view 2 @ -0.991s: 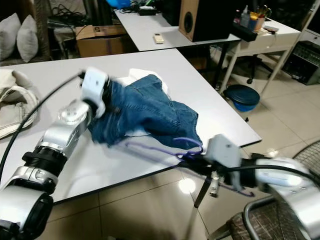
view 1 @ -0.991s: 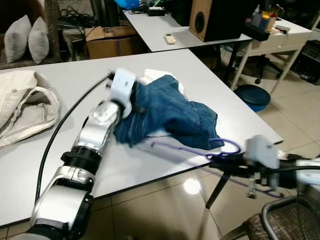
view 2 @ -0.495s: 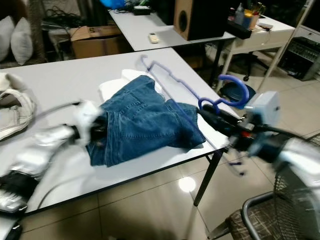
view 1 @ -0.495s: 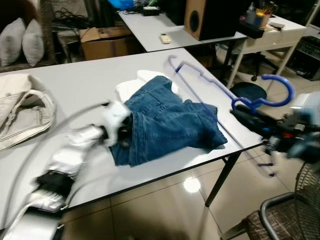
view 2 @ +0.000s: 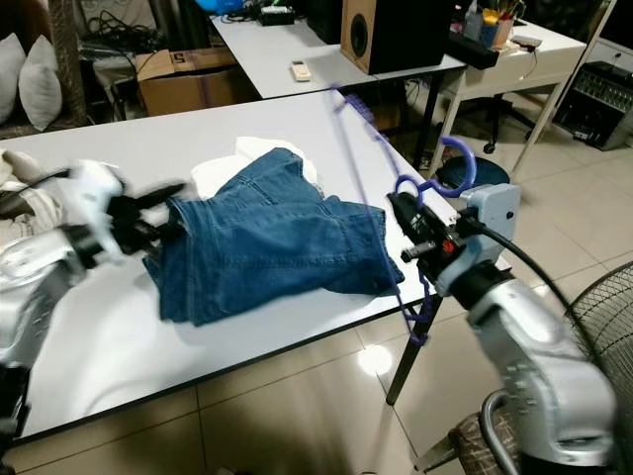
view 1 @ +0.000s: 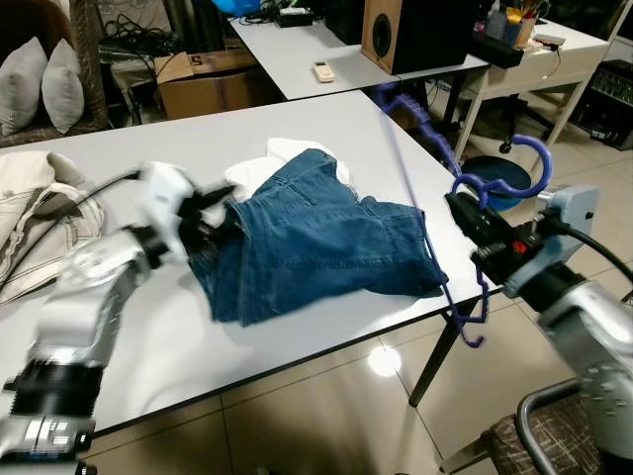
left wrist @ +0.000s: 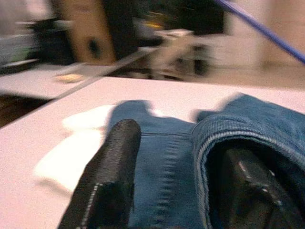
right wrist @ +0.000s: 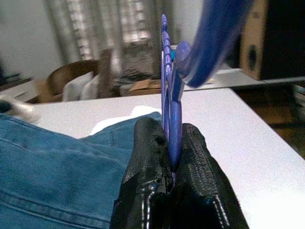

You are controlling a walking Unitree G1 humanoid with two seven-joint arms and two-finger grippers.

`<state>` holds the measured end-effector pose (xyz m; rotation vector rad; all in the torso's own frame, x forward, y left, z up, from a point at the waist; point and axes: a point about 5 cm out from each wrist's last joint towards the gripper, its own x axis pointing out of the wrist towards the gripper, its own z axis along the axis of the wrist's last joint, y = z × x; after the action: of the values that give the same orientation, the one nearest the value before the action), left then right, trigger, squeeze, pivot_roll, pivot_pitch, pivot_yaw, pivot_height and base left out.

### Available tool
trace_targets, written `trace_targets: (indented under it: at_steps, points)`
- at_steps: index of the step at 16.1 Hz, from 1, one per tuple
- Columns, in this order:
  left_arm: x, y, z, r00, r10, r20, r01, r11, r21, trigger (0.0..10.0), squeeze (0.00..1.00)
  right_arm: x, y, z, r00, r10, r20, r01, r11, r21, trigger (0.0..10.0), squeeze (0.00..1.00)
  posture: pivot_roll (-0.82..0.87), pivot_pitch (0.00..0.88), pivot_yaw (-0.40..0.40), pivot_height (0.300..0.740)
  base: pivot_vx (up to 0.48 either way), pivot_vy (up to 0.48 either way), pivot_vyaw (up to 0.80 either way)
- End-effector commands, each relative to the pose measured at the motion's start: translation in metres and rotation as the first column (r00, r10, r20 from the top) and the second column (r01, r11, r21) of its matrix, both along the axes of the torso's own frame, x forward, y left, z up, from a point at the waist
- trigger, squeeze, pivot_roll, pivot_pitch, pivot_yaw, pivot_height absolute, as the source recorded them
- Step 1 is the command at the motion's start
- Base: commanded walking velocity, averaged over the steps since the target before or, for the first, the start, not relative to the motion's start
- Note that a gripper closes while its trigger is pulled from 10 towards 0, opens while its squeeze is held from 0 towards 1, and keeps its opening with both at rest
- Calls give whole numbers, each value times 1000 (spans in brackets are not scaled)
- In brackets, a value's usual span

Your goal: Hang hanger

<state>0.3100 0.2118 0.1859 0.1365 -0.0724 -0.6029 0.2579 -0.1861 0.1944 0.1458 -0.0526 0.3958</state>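
Eye views: white tabletop w/ folded blue denim jeans over a white cloth; beige garment at far left, partly cut off. Left gripper blurred at jeans' waistband. Right gripper off tabletop's right edge, clenched on thin purple-blue plastic hanger, held upright; its lower end hard to trace.

L wrist view: black fingers spread apart, one either side of denim waistband; blurred.

R wrist view: fingers pinch hanger edge-on; hook cut off.

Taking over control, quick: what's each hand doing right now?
Left hand: open, one finger tucked inside the jeans waistband.
Right hand: shut on the blue hanger.
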Motion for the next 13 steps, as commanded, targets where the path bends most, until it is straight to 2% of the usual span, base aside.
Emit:
trace_targets:
  at_steps: [1,2,3,4,6,7,8,9,10,11,12,13]
  points:
    - [-1,3,5,999,49,22,-48,999,-25,10000,839,1,2,8,999,-29,39,30,999,-16,10000,0,-141,0,66,740,0,0,0]
    - [-6,0,7,988,143,60,-138,987,-81,10000,455,1,6,9,997,-69,46,70,997,-18,10000,0,-159,0,73,740,0,0,0]
    - [-8,-4,10,974,210,86,-199,973,-120,10000,408,-1,12,10,995,-87,51,89,996,-32,10000,0,-169,0,72,740,0,0,0]
    - [-10,-20,11,983,164,80,-152,979,-139,10000,255,-5,19,5,995,-92,27,93,995,-47,10000,0,-169,0,69,740,0,240,0]
    - [-16,-42,4,998,45,42,-41,995,-94,10000,188,-9,24,-1,996,-87,1,87,994,-61,10000,0,-168,0,68,740,0,276,0]
    - [-24,-51,-6,999,-51,-2,51,999,5,10000,133,-8,23,-4,996,-92,-8,91,993,-69,10000,0,-146,0,51,740,0,0,0]
    - [-35,-56,-18,978,-189,-84,198,973,116,10000,118,-5,21,-7,995,-96,-16,95,993,-75,10000,0,-134,0,43,740,0,0,0]
    - [-41,-52,-23,954,-271,-127,292,936,195,10000,267,0,20,-8,995,-103,-20,101,992,-80,10000,0,-134,0,43,740,0,0,0]
    - [-40,-43,-28,943,-285,-173,328,885,331,10000,1000,3,21,-8,995,-103,-16,101,991,-92,10000,0,-131,0,45,740,0,0,0]
    - [-39,-36,-28,938,-282,-199,340,858,386,10000,1000,4,22,-7,995,-100,-12,98,990,-100,10000,0,-139,0,51,740,0,0,0]
    - [-37,-24,-26,930,-285,-232,362,816,450,10000,1000,5,23,-6,996,-94,-6,92,989,-115,10000,0,-149,0,61,740,0,0,0]
    - [-37,-12,-17,917,-302,-262,394,791,468,10000,1000,3,21,-5,996,-91,-1,90,988,-123,10000,0,-151,0,64,740,0,0,0]
